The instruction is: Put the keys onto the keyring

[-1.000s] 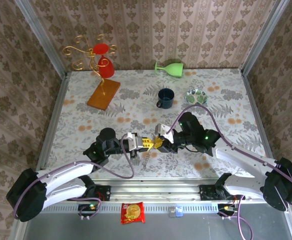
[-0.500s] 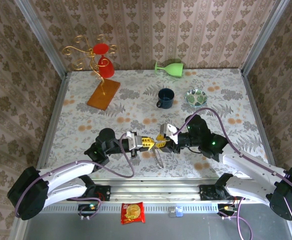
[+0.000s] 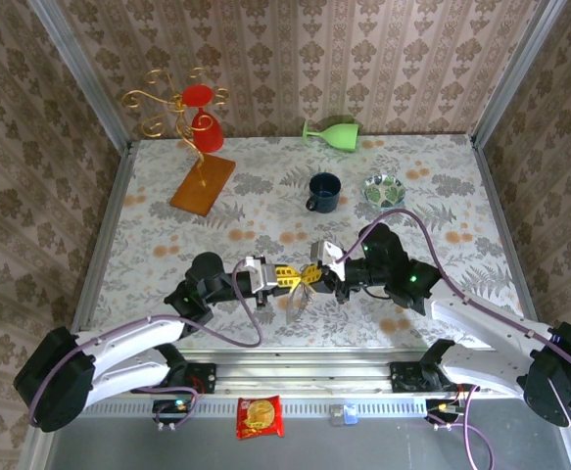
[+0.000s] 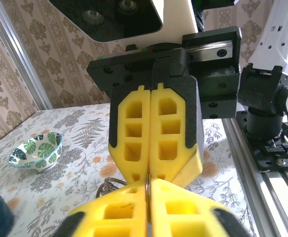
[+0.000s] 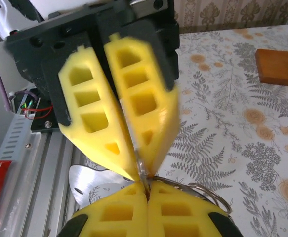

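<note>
Right gripper (image 3: pixel 311 278) has snapped shut, tip-to-tip at three o'clock of left gripper (image 3: pixel 295 278), which is releasing the keyring (image 5: pixel 209 191); keep tips aligned.

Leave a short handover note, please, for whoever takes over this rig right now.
Right gripper: shut, tip to tip with the left gripper.
Left gripper: jaws look nearly together; I cannot tell if it grips.
Keyring: its wire loop sits at the meeting fingertips, with a thin metal edge between them.
Silver key: just beside the ring, under the tips.
Done: ring and key brought together between the arms.
Left: check whether that key is actually on the ring, then thread the rest.
</note>
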Motion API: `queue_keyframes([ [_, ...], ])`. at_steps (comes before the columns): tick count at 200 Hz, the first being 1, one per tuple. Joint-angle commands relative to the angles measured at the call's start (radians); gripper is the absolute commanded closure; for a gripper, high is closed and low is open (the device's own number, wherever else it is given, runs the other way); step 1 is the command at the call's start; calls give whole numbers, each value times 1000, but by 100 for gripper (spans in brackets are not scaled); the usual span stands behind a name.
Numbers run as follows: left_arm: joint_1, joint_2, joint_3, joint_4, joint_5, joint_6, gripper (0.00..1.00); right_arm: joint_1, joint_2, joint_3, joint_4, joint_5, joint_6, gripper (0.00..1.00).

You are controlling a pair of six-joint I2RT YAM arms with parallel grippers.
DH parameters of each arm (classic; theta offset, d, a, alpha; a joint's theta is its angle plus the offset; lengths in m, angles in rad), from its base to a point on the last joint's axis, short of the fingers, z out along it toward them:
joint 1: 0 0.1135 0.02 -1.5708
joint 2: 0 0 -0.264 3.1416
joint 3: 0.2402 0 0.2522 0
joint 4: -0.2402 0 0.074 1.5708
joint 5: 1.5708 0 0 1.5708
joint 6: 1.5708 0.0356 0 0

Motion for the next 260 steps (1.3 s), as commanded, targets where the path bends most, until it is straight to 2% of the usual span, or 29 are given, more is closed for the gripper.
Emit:
queue_keyframes([
  [1, -3, -50, 1, -70, -40, 38, 80, -3, -8, 46, -85, 24, -60, 100],
  [42, -3, -68, 69, -301, -62, 132, 75, 4, 37, 146, -283, 68, -183, 100],
  [117, -2, -38, 118, -372, -55, 167, 73, 70, 127, 300, -487, 158, -317, 100],
  [160, -2, -34, 133, -393, -43, 175, 80, 129, 173, 366, -575, 226, -369, 100],
  [174, -2, -32, 137, -393, -35, 176, 87, 137, 187, 384, -592, 238, -373, 100],
  [188, -2, -32, 139, -393, -31, 176, 95, 133, 174, 374, -566, 228, -345, 100],
  [198, -3, -35, 135, -387, -28, 175, 100, 118, 148, 343, -516, 208, -312, 92],
  [205, -3, -37, 129, -376, -26, 171, 100, 101, 121, 312, -457, 188, -286, 84],
  [225, 0, -48, 93, -299, -17, 146, 100, 41, 49, 214, -328, 111, -188, 72],
  [260, 1, -57, 41, -175, -9, 107, 100, 20, -34, 69, -142, 73, -61, 69],
])
